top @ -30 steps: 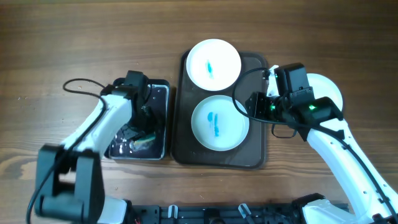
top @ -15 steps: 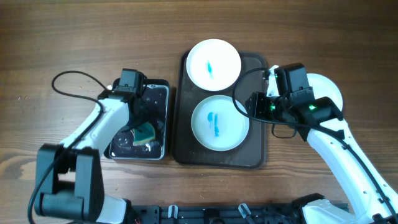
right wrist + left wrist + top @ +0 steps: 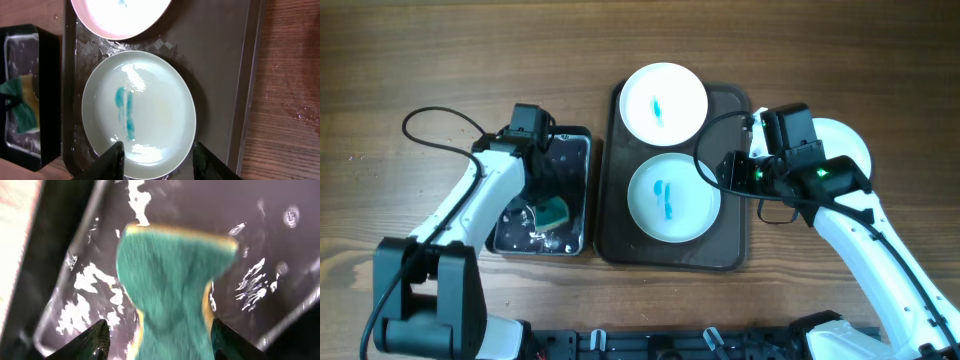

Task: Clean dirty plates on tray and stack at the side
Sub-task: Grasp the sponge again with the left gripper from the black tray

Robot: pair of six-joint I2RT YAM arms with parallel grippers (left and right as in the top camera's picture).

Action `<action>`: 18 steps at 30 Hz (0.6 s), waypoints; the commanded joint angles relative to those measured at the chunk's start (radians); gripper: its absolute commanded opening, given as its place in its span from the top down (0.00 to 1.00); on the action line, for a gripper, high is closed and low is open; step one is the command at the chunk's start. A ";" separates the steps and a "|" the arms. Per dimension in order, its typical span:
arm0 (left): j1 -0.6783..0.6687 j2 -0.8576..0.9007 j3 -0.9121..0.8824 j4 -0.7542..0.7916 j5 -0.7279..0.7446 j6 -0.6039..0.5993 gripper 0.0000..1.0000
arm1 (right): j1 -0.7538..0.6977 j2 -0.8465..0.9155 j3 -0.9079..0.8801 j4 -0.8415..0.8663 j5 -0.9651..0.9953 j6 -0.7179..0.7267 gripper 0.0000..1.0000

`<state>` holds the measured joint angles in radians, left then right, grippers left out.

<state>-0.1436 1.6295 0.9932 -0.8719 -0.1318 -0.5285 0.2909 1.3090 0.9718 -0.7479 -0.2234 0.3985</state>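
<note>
Two dirty plates lie on the dark tray [image 3: 735,240]. The far plate [image 3: 664,100] and the near plate [image 3: 672,197] each carry a blue smear. My left gripper [image 3: 545,195] reaches down into the black water tub [image 3: 582,190]. It is open over a green and yellow sponge [image 3: 552,211], which lies between its fingers [image 3: 160,335] in the left wrist view. My right gripper [image 3: 722,170] is open and empty. It hovers over the near plate's [image 3: 150,110] right edge, fingers [image 3: 157,150] apart.
A white plate [image 3: 850,145] lies on the table to the right of the tray, partly under my right arm. The tub holds splashing water [image 3: 95,295]. A black cable [image 3: 430,125] loops left of the tub.
My left arm has swung left and back, and the sponge has come out from under the gripper into view in the tub. The right arm and plates have not moved.
</note>
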 commanded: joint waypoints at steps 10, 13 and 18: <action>0.004 -0.013 -0.126 0.213 0.060 0.005 0.82 | -0.002 0.010 0.014 -0.002 0.014 -0.003 0.55; 0.003 -0.008 -0.131 0.218 0.060 0.005 0.88 | -0.002 0.010 0.014 -0.003 0.013 -0.003 0.55; 0.003 0.026 -0.187 0.256 0.060 0.005 0.96 | -0.002 0.010 0.014 -0.006 0.013 -0.003 0.55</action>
<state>-0.1436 1.6245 0.8555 -0.6376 -0.0811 -0.5247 0.2909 1.3090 0.9718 -0.7486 -0.2234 0.3985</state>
